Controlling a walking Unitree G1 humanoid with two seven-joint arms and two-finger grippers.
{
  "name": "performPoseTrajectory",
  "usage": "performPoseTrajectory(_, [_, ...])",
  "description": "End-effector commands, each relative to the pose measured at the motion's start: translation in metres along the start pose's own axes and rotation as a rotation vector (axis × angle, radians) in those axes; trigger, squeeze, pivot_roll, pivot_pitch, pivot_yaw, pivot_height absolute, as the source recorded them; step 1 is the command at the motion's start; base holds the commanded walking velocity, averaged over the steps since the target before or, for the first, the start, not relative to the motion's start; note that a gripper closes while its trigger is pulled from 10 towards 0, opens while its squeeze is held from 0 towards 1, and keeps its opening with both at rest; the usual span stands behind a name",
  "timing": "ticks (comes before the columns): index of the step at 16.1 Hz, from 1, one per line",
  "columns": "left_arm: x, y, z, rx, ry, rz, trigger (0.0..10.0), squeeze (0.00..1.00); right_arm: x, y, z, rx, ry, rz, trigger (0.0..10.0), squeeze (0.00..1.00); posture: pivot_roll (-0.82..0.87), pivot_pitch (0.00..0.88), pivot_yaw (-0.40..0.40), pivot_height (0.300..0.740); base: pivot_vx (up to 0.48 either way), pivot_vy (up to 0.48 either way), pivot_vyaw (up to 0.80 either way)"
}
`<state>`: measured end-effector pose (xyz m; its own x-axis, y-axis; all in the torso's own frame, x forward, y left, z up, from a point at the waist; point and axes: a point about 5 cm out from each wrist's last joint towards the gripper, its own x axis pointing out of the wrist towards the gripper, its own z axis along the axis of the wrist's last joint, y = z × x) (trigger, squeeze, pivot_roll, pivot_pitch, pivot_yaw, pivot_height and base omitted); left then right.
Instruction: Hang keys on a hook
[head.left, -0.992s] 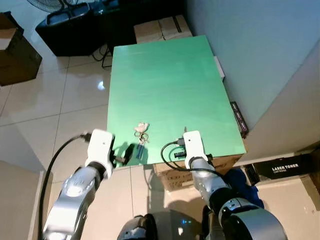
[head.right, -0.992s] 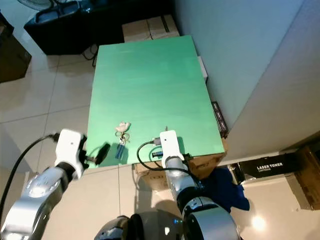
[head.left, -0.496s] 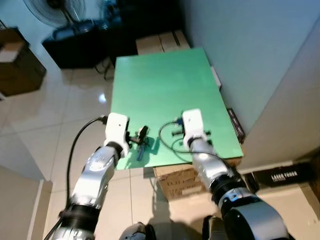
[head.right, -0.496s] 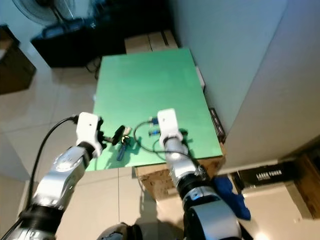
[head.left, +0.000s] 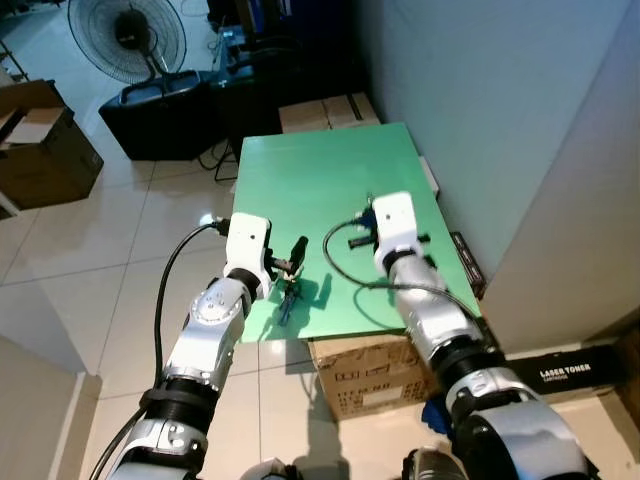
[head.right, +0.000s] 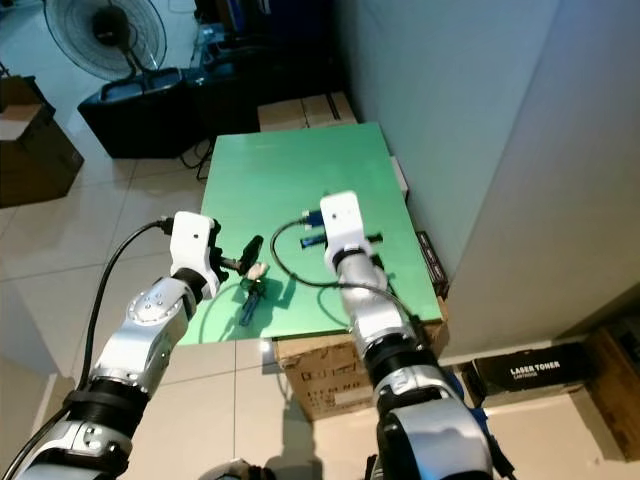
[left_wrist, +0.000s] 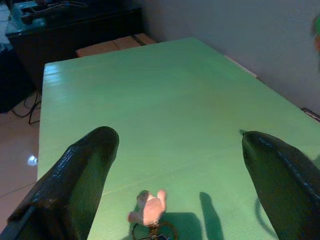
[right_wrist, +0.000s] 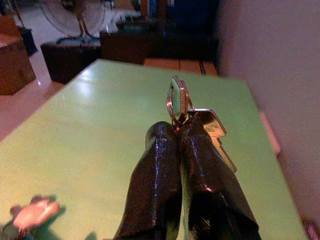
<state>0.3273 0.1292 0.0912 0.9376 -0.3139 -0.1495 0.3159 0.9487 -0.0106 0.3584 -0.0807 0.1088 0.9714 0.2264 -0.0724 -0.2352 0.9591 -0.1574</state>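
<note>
The right gripper has its fingers pressed together on a set of keys, pinching it near the ring so that the ring stands up past the fingertips and the flat key blade juts to one side. Held this way, the ring is free to slip over a hook, though I cannot make out a hook anywhere. This gripper hangs above the middle of the green counter, toward the edge that runs along the wall.

The left gripper has its fingers spread wide apart, held well above the counter near its near edge. It appears poised over a second bunch lying there: a small pale, animal-shaped charm on a thin dark ring, with a blue piece trailing toward the near edge.

The held keys look silvery and metallic, the ring thin and the blade notched. They should swing freely if tilted.
</note>
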Motion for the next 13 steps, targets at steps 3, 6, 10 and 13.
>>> performPoseTrajectory(3, [0.0, 0.015, -0.007, -0.009, 0.011, 0.103, 10.0, 0.0, -0.001, -0.015, 0.01, 0.054, -0.017, -0.033, 0.0, 0.0, -0.09, 0.0, 0.095, 0.74, 0.0, 0.0, 0.0])
performPoseTrajectory(6, [-0.004, 0.03, -0.014, -0.167, -0.01, 0.257, 10.0, 0.0, -0.005, -0.05, 0.03, 0.135, -0.154, -0.146, 0.0, 0.0, -0.07, 0.0, 0.026, 0.74, 0.0, 0.0, 0.0])
performPoseTrajectory(10, [-0.015, 0.042, -0.001, -0.207, -0.122, 0.319, 10.0, 0.0, -0.027, -0.077, 0.029, 0.106, -0.237, -0.187, 0.0, 0.0, -0.05, 0.0, -0.004, 0.74, 0.0, 0.0, 0.0])
performPoseTrajectory(13, [-0.038, 0.065, 0.005, -0.185, -0.177, 0.375, 10.0, 0.0, -0.056, -0.084, 0.006, 0.099, -0.265, -0.212, 0.0, 0.0, -0.04, 0.0, -0.004, 0.74, 0.0, 0.0, 0.0])
